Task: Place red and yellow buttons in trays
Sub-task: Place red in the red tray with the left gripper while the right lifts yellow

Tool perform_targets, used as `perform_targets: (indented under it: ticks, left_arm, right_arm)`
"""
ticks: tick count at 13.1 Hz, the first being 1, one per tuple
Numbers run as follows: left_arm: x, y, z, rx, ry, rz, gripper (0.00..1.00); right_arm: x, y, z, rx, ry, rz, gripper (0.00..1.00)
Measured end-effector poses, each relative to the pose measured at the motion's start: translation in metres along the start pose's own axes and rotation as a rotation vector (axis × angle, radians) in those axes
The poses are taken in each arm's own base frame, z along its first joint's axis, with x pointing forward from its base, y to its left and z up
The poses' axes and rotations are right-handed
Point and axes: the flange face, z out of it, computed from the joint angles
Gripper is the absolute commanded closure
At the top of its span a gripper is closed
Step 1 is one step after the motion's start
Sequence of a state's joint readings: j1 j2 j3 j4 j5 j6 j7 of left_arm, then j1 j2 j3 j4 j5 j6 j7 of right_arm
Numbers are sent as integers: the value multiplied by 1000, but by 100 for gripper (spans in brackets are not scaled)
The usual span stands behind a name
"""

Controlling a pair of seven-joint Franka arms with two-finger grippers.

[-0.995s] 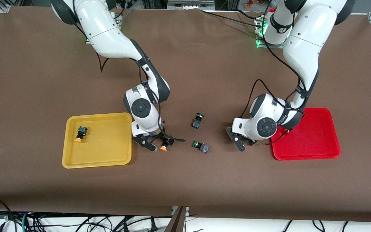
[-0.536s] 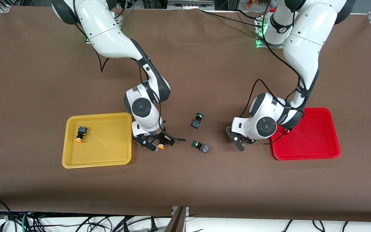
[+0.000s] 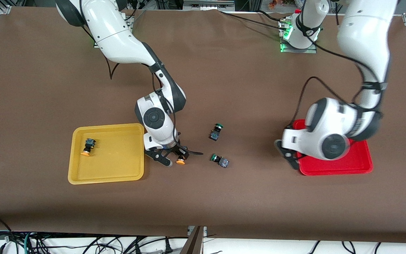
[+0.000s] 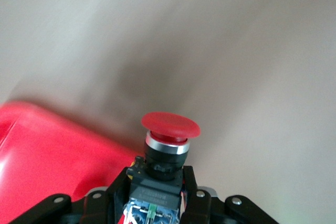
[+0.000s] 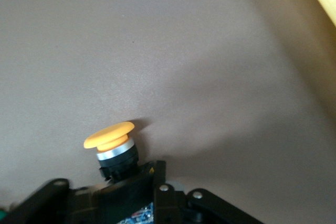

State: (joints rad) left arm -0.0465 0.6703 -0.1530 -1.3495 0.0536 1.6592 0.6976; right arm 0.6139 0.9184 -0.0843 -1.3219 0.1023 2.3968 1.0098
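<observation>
The left end effector [image 4: 157, 203] pinches a red button [image 4: 167, 148] by its black body, cap pointing out past the fingertips, and hangs over the bench [image 3: 224, 70] at the edge of the red tray [image 3: 361, 160] — the tray's rim shows just under the button in the left wrist view. No other red button shows anywhere; the arm hides much of that tray.

The right end effector [image 3: 174, 157] is down beside the yellow tray [image 3: 107, 174], close to a yellow button [image 5: 113, 148] it does not hold: the black body sits just past the closed fingertips, the orange-yellow cap [image 3: 180, 162] sticking out low above the bench. A second yellow button [image 3: 88, 146] lies on its side in the yellow tray, toward the rim farther from the right arm's end.

Two green buttons [image 3: 216, 131] [image 3: 220, 160] lie on the bench between the arms, apart from each other — they are not part of the job.

These switches look small, rigid and light. The blocky body offers flat faces, so that is the place to grip; the domed cap is smooth and round and would likely slip or roll out. Being top-heavy with a wide cap, a button will probably tip onto its side when let go, so a low release inside the rim seems wise.
</observation>
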Motion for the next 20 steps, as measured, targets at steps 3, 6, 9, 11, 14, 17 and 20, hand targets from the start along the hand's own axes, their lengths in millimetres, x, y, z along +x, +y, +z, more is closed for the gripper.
perform_targets:
  ticks: [3,6,9,11,14,17,20]
  left_arm:
    - [-75,-69,-3,13,-29,20,80]
    - [-115,-119,34,32,-42,79,80]
    - [-120,-148,88,87,-67,151,78]
    - [-127,-162,113,101,-45,171,74]
    - [-134,-168,128,101,-34,182,0]
    - [-131,-167,126,102,-30,189,0]
    - [-128,-158,99,107,-29,195,0]
  right_arm:
    - [-3,-6,-10,9,1,-7,0]
    - [-10,-14,-16,22,3,-20,0]
    - [-16,-20,-19,30,3,-32,0]
    - [-29,-29,-22,39,6,-107,0]
    - [-47,-36,-18,32,7,-304,0]
    - [-44,-31,-5,20,10,-437,0]
    - [-39,-30,3,53,48,-522,3]
